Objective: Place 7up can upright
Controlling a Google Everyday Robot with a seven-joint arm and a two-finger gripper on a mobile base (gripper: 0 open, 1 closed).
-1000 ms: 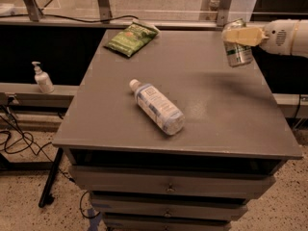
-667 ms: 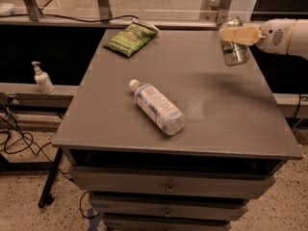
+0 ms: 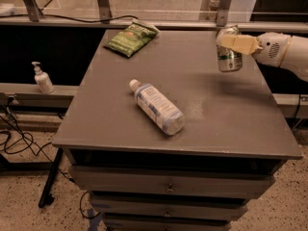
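The 7up can [image 3: 229, 57], silver with a green-white label, hangs upright in my gripper [image 3: 231, 42] above the far right part of the grey table top [image 3: 216, 114]. My gripper comes in from the right edge of the view and its cream fingers [image 3: 239, 43] are shut on the can's upper part. The can's shadow falls on the table below and to the right of it.
A clear plastic water bottle [image 3: 157, 106] with a blue-white label lies on its side at the table's middle. A flat green snack bag [image 3: 131, 37] lies at the far left corner. A soap dispenser [image 3: 42, 78] stands on a ledge to the left. Drawers sit below the table top.
My gripper has moved slightly left and toward the table with the can held in it. The bottle and the bag have not moved.
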